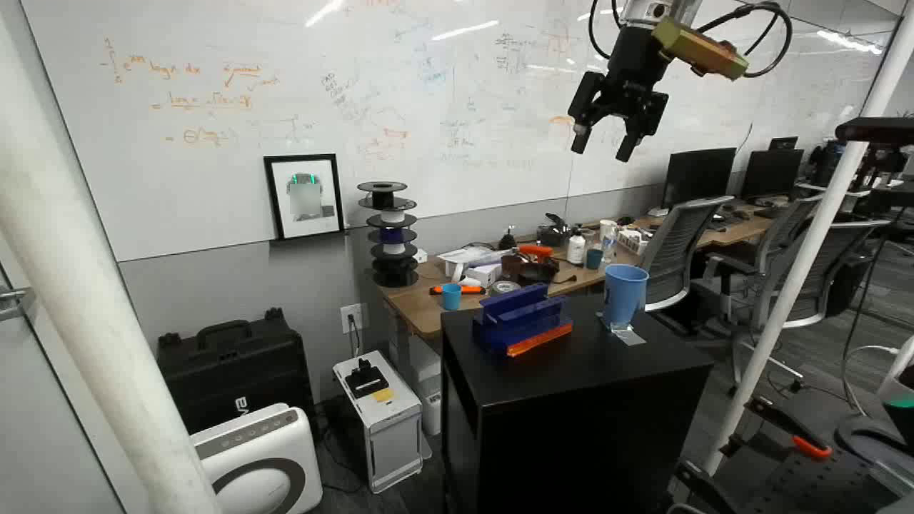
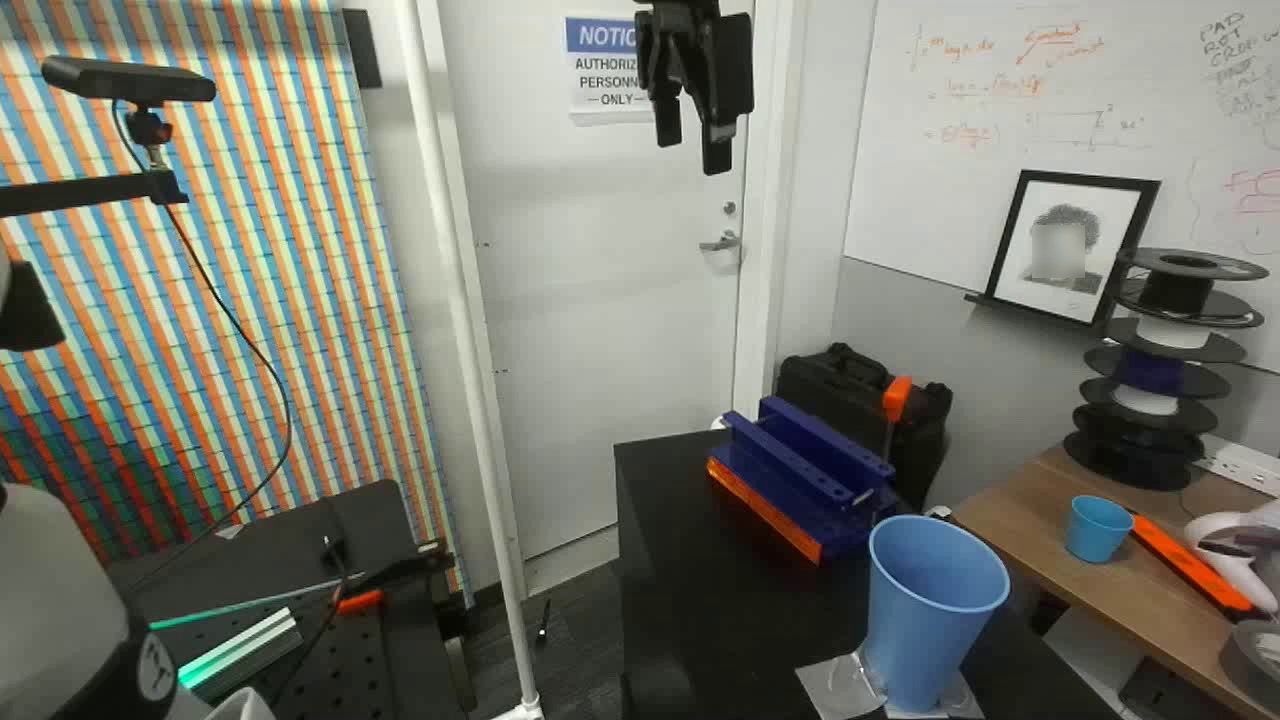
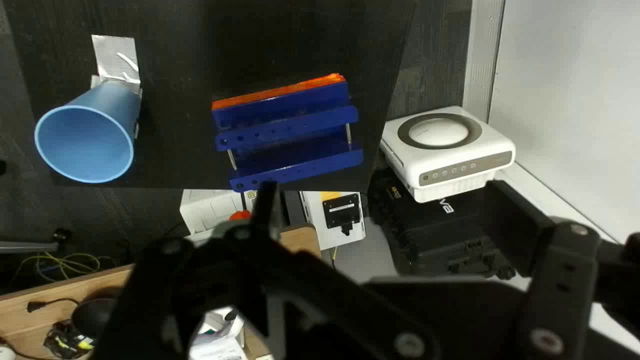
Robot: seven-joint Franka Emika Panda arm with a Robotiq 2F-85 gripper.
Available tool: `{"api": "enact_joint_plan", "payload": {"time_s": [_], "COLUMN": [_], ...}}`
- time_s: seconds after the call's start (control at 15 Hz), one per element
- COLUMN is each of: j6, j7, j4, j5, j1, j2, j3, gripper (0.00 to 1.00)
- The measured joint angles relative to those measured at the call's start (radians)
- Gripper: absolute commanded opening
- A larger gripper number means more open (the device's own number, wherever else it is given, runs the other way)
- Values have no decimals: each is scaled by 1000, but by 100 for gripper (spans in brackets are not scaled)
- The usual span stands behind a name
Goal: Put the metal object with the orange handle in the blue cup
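The blue cup (image 1: 625, 296) stands upright on the black cabinet top, with tape at its base; it also shows in an exterior view (image 2: 925, 630) and in the wrist view (image 3: 115, 105). The metal object with the orange handle (image 2: 897, 398) seems to stand upright at the dark-blue rack's cup-side end, handle up. Its lower end is hidden. An orange-red patch beside a finger in the wrist view may be its handle. My gripper (image 1: 602, 147) is open and empty, high above the cabinet; its fingers also show in an exterior view (image 2: 692, 145) and in the wrist view (image 3: 382, 195).
The dark-blue rack (image 2: 780, 460) with an orange strip lies beside the cup on the cabinet (image 1: 571, 385). A cluttered wooden desk (image 1: 414, 307) with a small cyan cup (image 2: 1097, 530) and stacked spools (image 2: 1160, 372) stands behind. White poles (image 1: 800, 278) stand around the workspace.
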Motion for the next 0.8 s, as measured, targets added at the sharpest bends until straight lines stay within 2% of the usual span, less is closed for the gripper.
{"api": "enact_joint_plan", "payload": {"time_s": [0.6, 0.8], "j6": [-1, -25], "j7": [0, -34], "j4": [13, 52], "j5": [0, -49], "j1": [0, -1], "j2": [-5, 22], "j3": [0, -1], "gripper": [100, 100]}}
